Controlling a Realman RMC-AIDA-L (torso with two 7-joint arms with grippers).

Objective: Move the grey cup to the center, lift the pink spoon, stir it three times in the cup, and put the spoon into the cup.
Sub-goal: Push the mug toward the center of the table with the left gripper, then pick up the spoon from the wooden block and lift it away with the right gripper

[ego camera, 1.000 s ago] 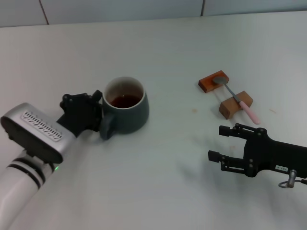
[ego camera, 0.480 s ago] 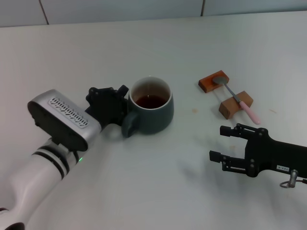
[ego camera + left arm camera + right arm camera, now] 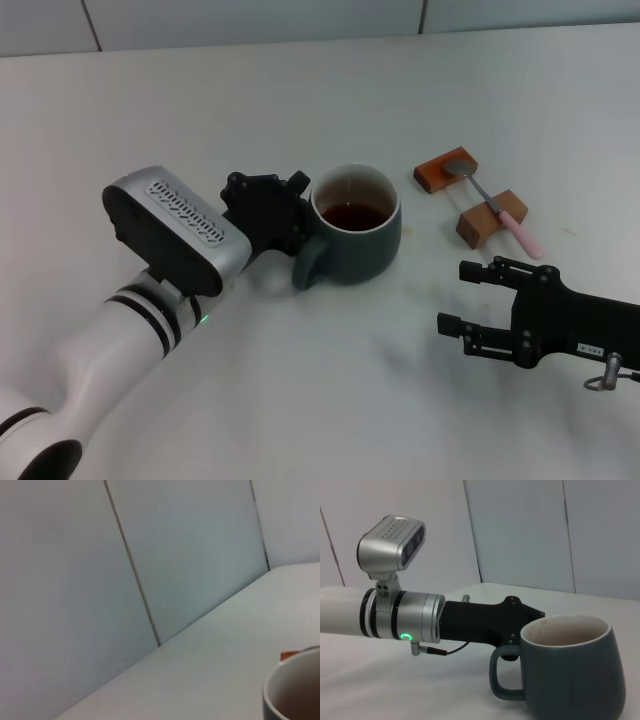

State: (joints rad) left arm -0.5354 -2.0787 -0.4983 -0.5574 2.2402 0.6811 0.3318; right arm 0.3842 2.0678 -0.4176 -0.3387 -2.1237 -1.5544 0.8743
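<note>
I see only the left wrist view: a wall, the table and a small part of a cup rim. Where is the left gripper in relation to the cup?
Observer: In the head view the left gripper is against the handle side of the grey cup, which stands upright on the table.
Operator: Is there something inside the cup?
Observer: Yes, dark brown liquid.
Operator: And where is the spoon?
Observer: The pink spoon lies across two orange-brown blocks to the right of the cup. The right gripper is open, nearer the robot than the spoon and apart from it.

Left hand (image 3: 300, 222) against grey cup (image 3: 355, 240)
</note>
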